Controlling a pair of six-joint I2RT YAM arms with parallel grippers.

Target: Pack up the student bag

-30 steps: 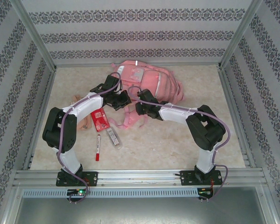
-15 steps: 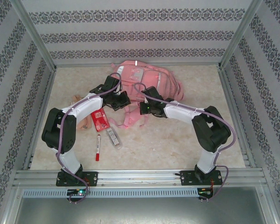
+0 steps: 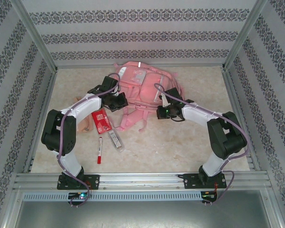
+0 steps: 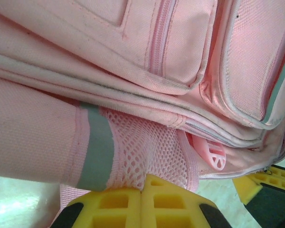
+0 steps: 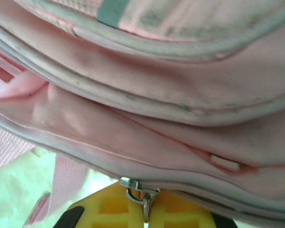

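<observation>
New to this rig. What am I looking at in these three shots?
Two robot arms are bolted to a table's near edge, each ending in a two-finger gripper. The wide shot is from a fixed camera above; the two close-ups come from a camera on each wrist. On the table lie a pink backpack, a red packet and a pen. The left gripper is shut on the backpack's mesh side pocket; the right gripper pinches a zipper pull between its yellow pads.
</observation>
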